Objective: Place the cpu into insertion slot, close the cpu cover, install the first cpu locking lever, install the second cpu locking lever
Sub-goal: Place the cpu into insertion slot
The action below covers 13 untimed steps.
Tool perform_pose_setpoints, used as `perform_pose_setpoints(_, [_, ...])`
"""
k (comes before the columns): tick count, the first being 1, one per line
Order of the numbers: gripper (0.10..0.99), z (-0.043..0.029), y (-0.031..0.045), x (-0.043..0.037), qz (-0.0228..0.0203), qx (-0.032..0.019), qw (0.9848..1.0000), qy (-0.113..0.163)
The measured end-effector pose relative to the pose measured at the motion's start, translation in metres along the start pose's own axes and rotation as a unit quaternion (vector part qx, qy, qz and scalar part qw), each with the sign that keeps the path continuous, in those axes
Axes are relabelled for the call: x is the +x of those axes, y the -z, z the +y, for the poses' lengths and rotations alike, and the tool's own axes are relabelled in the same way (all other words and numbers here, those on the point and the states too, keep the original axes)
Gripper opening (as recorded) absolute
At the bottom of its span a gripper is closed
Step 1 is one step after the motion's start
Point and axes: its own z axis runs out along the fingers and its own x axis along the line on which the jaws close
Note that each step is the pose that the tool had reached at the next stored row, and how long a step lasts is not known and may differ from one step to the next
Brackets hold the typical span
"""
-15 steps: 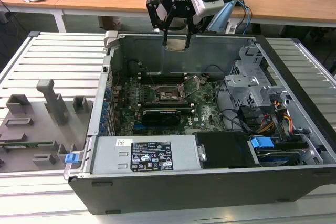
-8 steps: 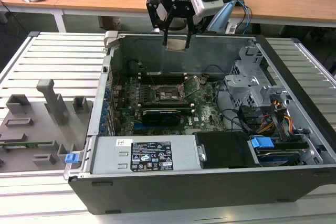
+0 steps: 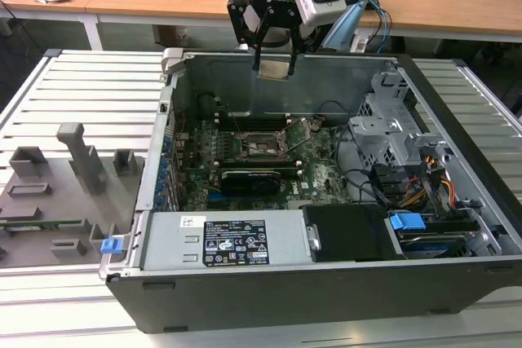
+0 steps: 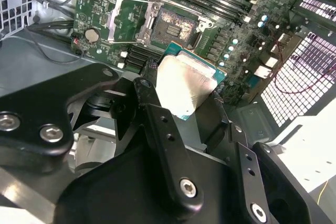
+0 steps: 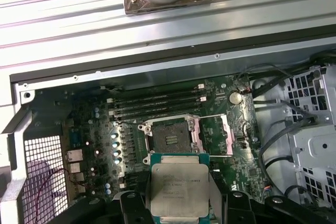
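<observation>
My gripper (image 3: pixel 273 61) hangs above the inside of the open computer case (image 3: pixel 163 201), shut on the cpu (image 3: pixel 274 68). In both wrist views the cpu (image 5: pixel 178 190) (image 4: pixel 185 85) is a square silvery chip held by its edges between the black fingers (image 4: pixel 149 100), well above the green board. The insertion slot (image 5: pixel 168 137) (image 4: pixel 172 20) lies bare, a dark square socket with a metal rim. Beside it the cpu cover (image 5: pixel 214 135) (image 4: pixel 125 20) is swung open, a thin metal frame. In the exterior view the insertion slot (image 3: pixel 263 146) sits about straight below the gripper.
Long black memory slots (image 5: pixel 155 100) run beside the socket. A black card with heatsink (image 3: pixel 251 177) lies in front of it, then the power supply (image 3: pixel 220 242). A metal drive cage (image 3: pixel 391 132) with cables stands at the exterior view's right. Grey fixtures (image 3: pixel 57 185) sit outside the case.
</observation>
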Motion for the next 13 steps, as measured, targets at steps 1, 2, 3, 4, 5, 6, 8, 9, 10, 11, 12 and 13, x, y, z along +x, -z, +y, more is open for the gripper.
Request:
perform_pose_setpoints(1, [0.537,0.0000,0.0000,0.0000,-0.0001,-0.0001,1.0000,-0.001])
perform_pose_setpoints(2, [0.537,0.0000,0.0000,0.0000,-0.0002,-0.0001,1.0000,-0.002])
perform_pose_setpoints(3, [0.537,0.0000,0.0000,0.0000,-0.0002,-0.0001,1.0000,-0.002])
perform_pose_setpoints(4, [0.537,0.0000,0.0000,0.0000,-0.0003,-0.0001,1.0000,-0.003])
perform_pose_setpoints(5, [0.537,0.0000,0.0000,0.0000,-0.0004,-0.0001,1.0000,-0.004])
perform_pose_setpoints(6, [0.537,0.0000,0.0000,0.0000,-0.0005,-0.0001,1.0000,-0.005])
perform_pose_setpoints(8, [0.537,0.0000,0.0000,0.0000,-0.0007,-0.0001,1.0000,-0.007])
perform_pose_setpoints(9, [0.537,0.0000,0.0000,0.0001,-0.0008,-0.0002,1.0000,-0.009])
perform_pose_setpoints(10, [0.537,0.0000,0.0000,0.0001,-0.0010,-0.0002,0.9999,-0.011])
perform_pose_setpoints(11, [0.537,0.0000,0.0000,0.0002,-0.0012,-0.0003,0.9999,-0.014])
perform_pose_setpoints(12, [0.537,0.0000,0.0000,0.0001,-0.0016,-0.0004,0.9998,-0.018])
perform_pose_setpoints(13, [0.537,0.0000,-0.0001,0.0002,-0.0021,-0.0005,0.9997,-0.024])
